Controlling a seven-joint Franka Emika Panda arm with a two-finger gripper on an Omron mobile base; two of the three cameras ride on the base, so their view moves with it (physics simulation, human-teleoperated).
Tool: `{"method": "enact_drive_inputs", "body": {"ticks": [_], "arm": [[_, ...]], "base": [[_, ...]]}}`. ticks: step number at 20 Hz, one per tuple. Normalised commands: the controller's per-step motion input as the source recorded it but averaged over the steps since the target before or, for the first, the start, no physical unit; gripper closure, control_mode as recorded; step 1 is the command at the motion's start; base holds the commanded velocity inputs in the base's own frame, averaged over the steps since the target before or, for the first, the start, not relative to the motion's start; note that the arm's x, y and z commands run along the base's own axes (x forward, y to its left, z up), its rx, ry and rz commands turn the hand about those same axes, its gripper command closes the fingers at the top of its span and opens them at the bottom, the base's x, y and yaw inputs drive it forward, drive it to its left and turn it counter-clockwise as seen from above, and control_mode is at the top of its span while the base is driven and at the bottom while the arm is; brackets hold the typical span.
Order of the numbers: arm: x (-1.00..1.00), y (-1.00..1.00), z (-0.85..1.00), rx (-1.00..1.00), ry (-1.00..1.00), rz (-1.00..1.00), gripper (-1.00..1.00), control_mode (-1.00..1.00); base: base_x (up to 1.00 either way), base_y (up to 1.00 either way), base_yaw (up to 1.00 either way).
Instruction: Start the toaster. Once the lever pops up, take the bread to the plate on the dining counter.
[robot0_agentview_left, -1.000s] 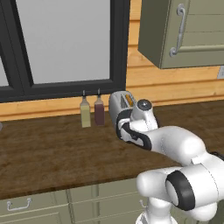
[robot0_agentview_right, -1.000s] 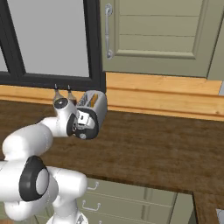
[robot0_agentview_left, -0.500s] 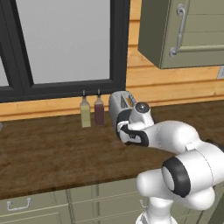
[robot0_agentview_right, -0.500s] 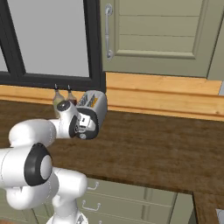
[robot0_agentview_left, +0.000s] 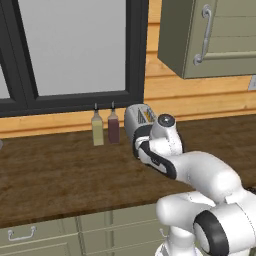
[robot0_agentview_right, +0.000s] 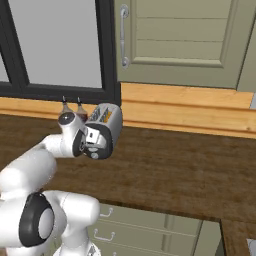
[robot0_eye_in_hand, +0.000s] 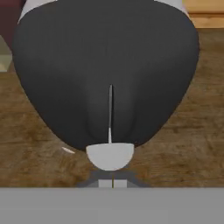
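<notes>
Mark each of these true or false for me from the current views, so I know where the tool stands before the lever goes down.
1. The toaster stands on the wooden counter below the window. True.
2. Two slim bottles stand just right of the toaster in the left base view. False: they stand to its left.
3. The tool is right up against the toaster's dark end panel. True: the panel looms across the hand view.
4. The toaster lies tipped on its side. False: it stands upright with its slots facing up.
5. A cabinet door with a metal handle hangs above the counter. True.
</notes>
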Motion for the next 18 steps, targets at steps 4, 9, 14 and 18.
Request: {"method": "enact_drive_inputs", "body": {"ticks": [4,9,14,18], "arm": [[-0.41,0.00,0.98,0.02,-0.10,0.00,1.00,-1.00],[-0.27,0.00,1.00,0.02,-0.05,0.00,1.00,-1.00],[-0.31,-0.01,0.90,0.00,-0.10,0.00,1.00,-1.00],[-0.03,0.00,0.73,0.00,-0.18,-0.03,1.00,-1.00]], "base": [[0.00,0.00,0.00],[0.00,0.00,0.00],[0.00,0.00,0.00],[0.00,0.00,0.00]]}}
